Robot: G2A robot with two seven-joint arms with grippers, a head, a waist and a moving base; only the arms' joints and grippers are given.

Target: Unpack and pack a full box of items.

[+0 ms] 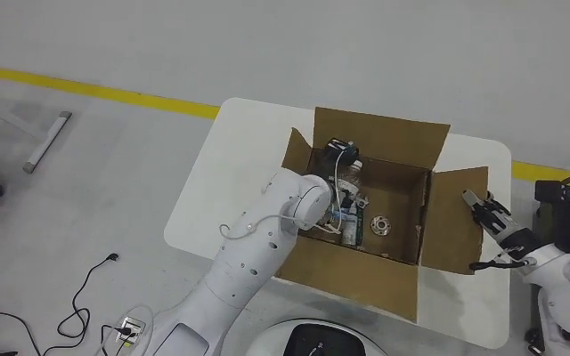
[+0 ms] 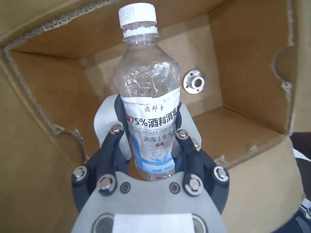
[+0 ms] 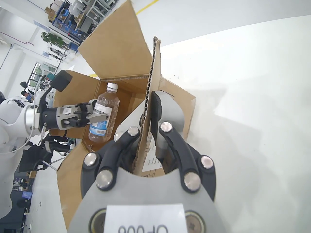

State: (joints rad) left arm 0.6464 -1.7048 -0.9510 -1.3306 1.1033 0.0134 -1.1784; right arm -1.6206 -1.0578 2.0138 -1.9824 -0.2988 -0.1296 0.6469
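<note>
- Smooth grey floor [image 1: 107,178] with a yellow painted line [image 1: 107,93] crossing the upper left of the top view
- White, round-cornered counter [image 1: 236,160] carrying a brown corrugated cardboard box [image 1: 356,267], flaps folded outward
- Left pincer [image 2: 148,112], in the box's left half, clamped on the bottle [image 2: 145,78]: clear, crinkled plastic, white ribbed cap, white-and-blue printed label, held roughly flat inside the box
- Small round metal flange [image 2: 194,82] with a centre hole lying on the box floor right of the bottle, apart from it
- Right pincer [image 3: 147,112], at the right of the top view, closed on the box's right flap [image 1: 454,222], the ragged fluted edge between its dark pads
- Shelving racks [image 3: 73,8] in the room, upper left of the right wrist view
</note>
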